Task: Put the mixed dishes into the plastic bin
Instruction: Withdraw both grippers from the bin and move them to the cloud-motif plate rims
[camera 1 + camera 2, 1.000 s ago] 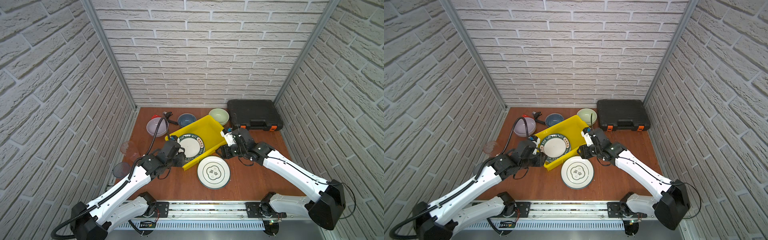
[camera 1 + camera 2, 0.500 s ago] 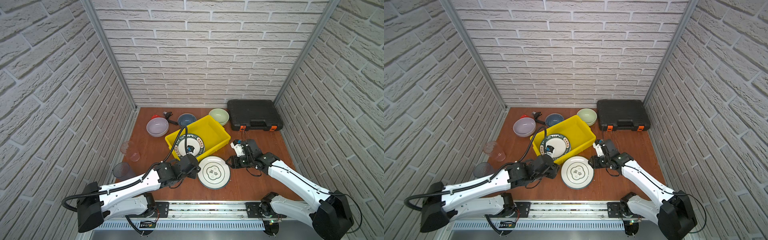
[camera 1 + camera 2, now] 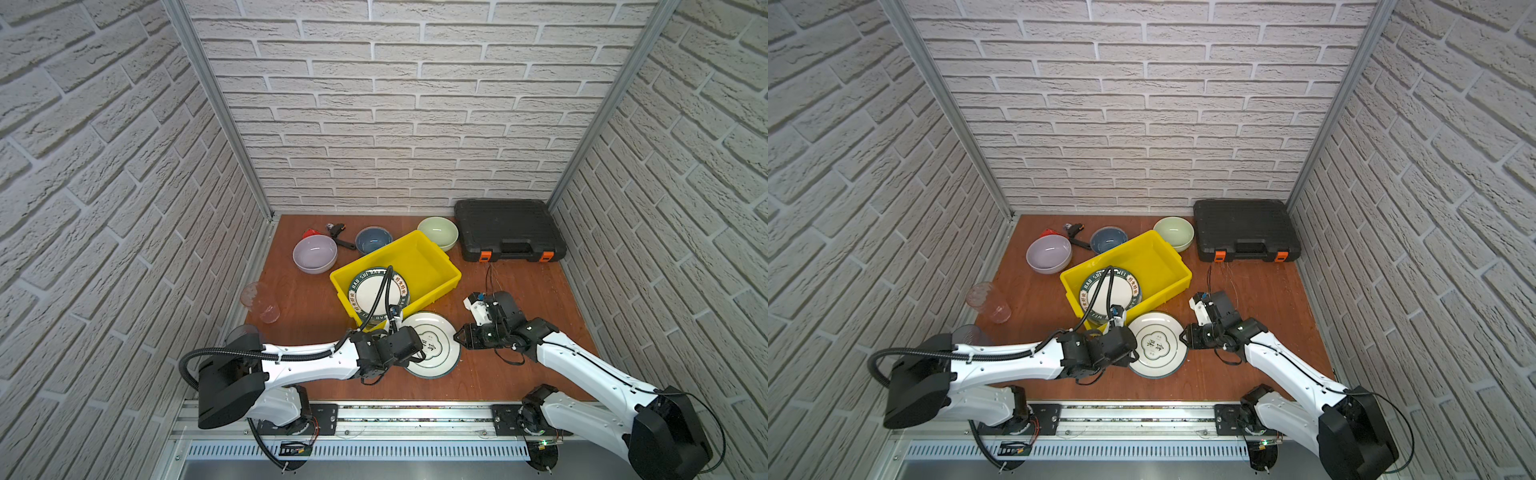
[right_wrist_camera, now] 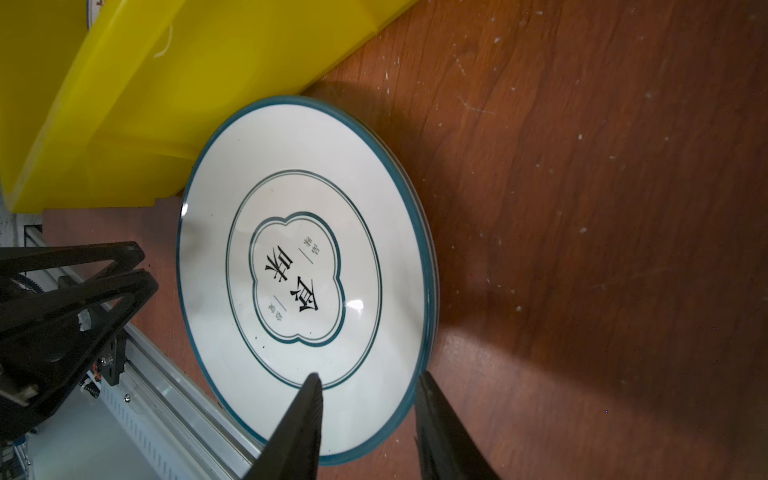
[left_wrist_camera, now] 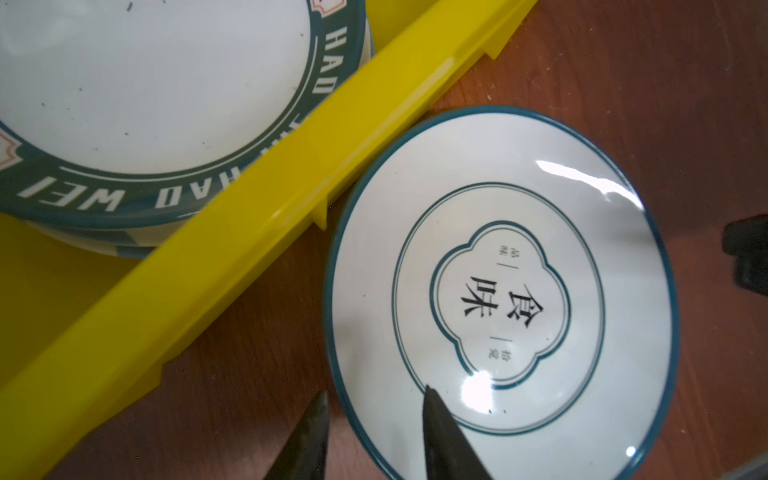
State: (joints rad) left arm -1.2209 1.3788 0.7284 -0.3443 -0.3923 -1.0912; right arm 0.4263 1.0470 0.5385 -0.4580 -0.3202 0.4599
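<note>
Both arms have dropped to the white plate (image 3: 436,345) on the tabletop (image 3: 519,291) beside the bin (image 3: 419,266), your left end effector (image 5: 374,395) and right end effector (image 4: 365,374) half-spread astride its rim; two plates (image 3: 378,291) are in, bowls (image 3: 314,253) and tumblers (image 3: 262,301) wait.

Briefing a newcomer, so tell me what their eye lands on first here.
The bright yellow bin sits mid-table, a lettered plate lying inside it. Just in front, a teal-rimmed white plate lies on the table, with the left gripper and right gripper straddling its opposite edges, jaws open. A black case sits back right.
</note>
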